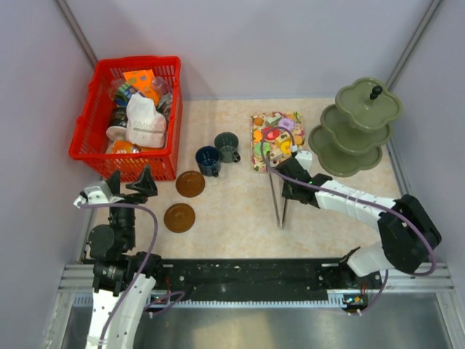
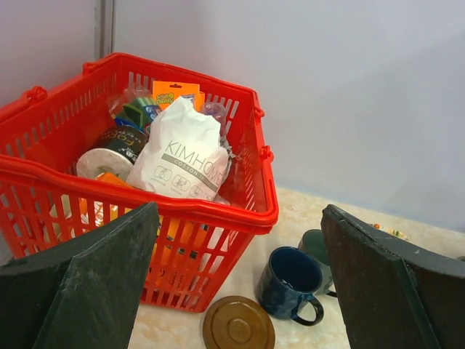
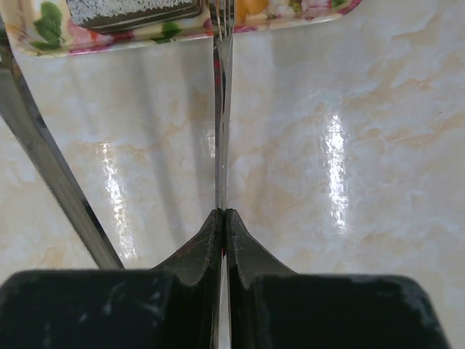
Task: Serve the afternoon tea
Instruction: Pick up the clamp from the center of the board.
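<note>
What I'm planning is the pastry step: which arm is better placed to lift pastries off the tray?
Right: the right gripper is shut on the tongs beside the floral tray; the left gripper hangs open by the red basket.

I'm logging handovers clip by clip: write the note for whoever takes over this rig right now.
Left pincer: open, holding nothing, hovering in front of the red basket.
Right pincer: shut on one arm of the metal tongs, at the near edge of the floral tray; the other arm is free.
Things: toy pastries on the tray; navy mug and dark-green mug side by side on the table; a saucer and a second saucer nearby, both bare; three-tier stand far right, empty.
Done: nothing served yet.
Left: probably pastries onto the stand, mugs onto saucers.
</note>
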